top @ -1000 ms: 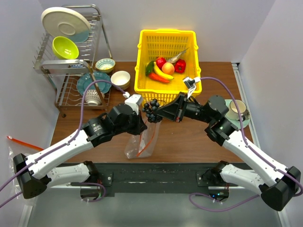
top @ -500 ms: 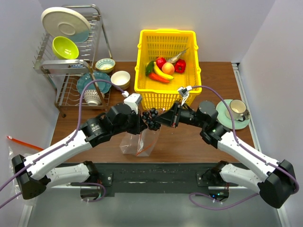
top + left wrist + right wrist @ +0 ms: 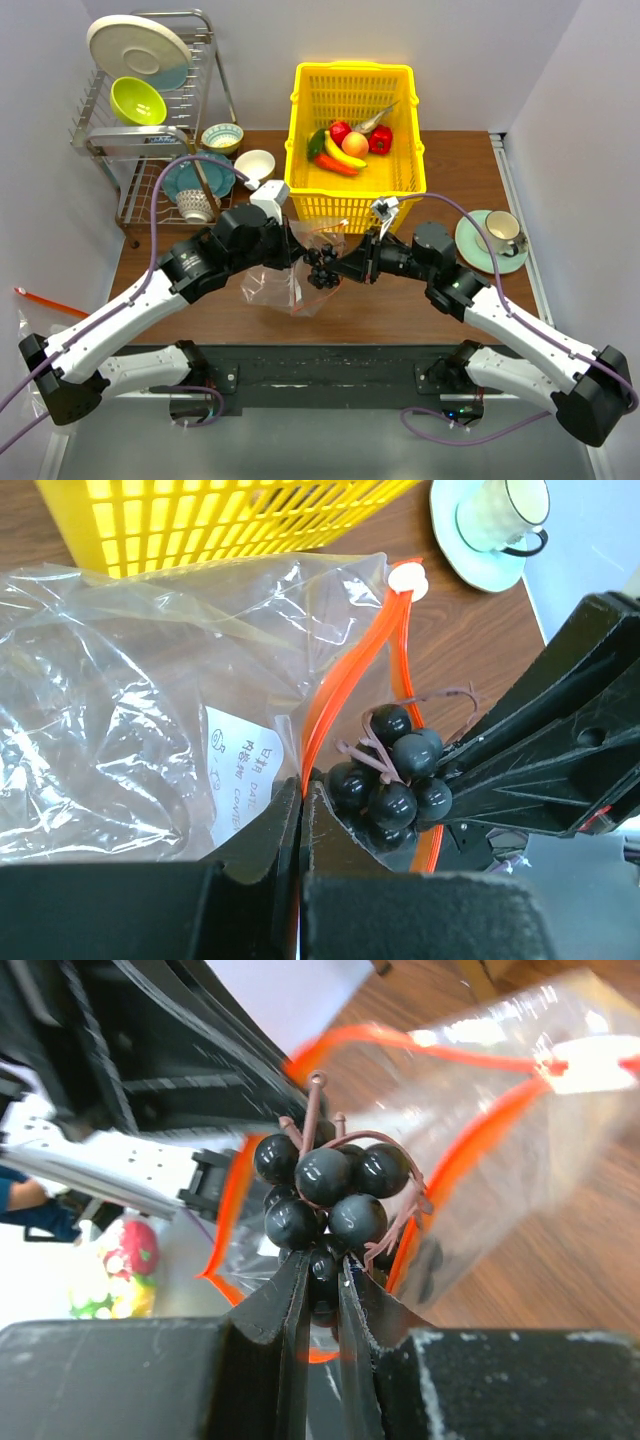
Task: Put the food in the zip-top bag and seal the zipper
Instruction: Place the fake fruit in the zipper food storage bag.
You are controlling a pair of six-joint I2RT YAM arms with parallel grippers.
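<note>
Lab cell: white partitions (image 3: 580,100), dish rack (image 3: 141,137)

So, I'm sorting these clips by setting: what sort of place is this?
Probably a lab test cell dressed up as a kitchen counter: a small wooden table boxed in by plain white walls, with a full dish rack and a yellow basket of toy fruit.

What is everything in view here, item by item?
grapes: one bunch, dark, in the bag's open mouth
zip-top bag: one, clear, mid-table
zipper: one, red-orange, open along the bag's mouth
other toy food: about seven, mixed colours, in the basket
basket: one, yellow, far side
dish rack: one, metal, far left, holding dishes
cup: one, cream, on green saucer, right
left gripper: black, shut on the bag's edge
right gripper: black, shut on the grapes
</note>
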